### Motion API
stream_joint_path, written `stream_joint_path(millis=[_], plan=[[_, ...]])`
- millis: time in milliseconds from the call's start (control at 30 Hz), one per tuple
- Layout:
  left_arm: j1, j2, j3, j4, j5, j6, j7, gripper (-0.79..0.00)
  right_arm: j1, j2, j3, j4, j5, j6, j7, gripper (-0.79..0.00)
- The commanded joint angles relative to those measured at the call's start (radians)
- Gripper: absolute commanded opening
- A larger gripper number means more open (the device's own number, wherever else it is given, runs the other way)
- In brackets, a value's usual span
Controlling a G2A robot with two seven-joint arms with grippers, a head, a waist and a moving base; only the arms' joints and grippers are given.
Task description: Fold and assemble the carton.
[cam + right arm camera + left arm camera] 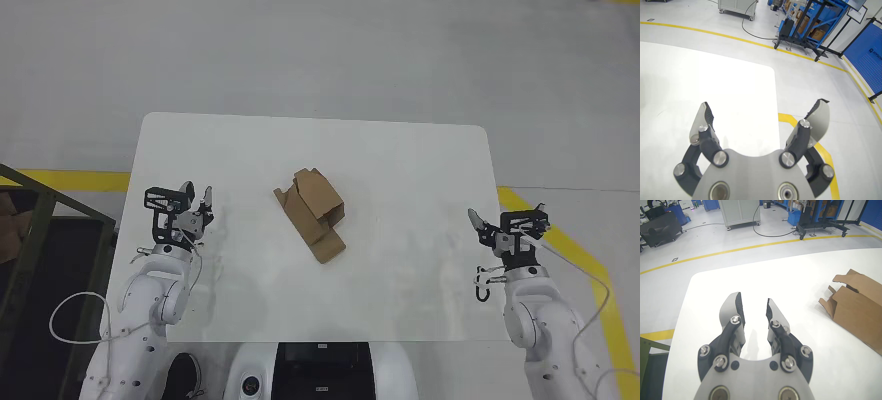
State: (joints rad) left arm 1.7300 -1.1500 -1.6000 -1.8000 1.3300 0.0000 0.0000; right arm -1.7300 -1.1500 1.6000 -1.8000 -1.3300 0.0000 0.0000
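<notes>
A brown cardboard carton (315, 212) lies partly folded in the middle of the white table (400, 160), with loose flaps sticking out at its far end. The left wrist view shows the carton (855, 309) off to one side, a good distance from my left gripper (753, 302). The left gripper (197, 193) hovers near the table's left edge, open and empty. My right gripper (507, 217) sits at the table's right edge, also open wide with nothing in it. In the right wrist view the right gripper (764, 106) straddles the table's edge.
A dark green frame (40, 240) stands on the floor beside the table's left side. Yellow floor tape (560, 240) runs past the right side. Bare tabletop surrounds the carton on all sides.
</notes>
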Motion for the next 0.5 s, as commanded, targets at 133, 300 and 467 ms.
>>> stream_joint_path(millis=[133, 300, 467], plan=[[0.0, 0.0, 0.0, 0.0, 0.0, 0.0, 0.0, -0.491, 0.0, 0.0, 0.0, 0.0, 0.0, 0.0, 0.0, 0.0], [0.0, 0.0, 0.0, 0.0, 0.0, 0.0, 0.0, 0.0, 0.033, -0.003, -0.05, 0.004, -0.041, -0.033, 0.005, 0.0], [0.0, 0.0, 0.0, 0.0, 0.0, 0.0, 0.0, 0.0, 0.075, -0.01, -0.104, 0.014, -0.076, -0.024, 0.024, 0.0]])
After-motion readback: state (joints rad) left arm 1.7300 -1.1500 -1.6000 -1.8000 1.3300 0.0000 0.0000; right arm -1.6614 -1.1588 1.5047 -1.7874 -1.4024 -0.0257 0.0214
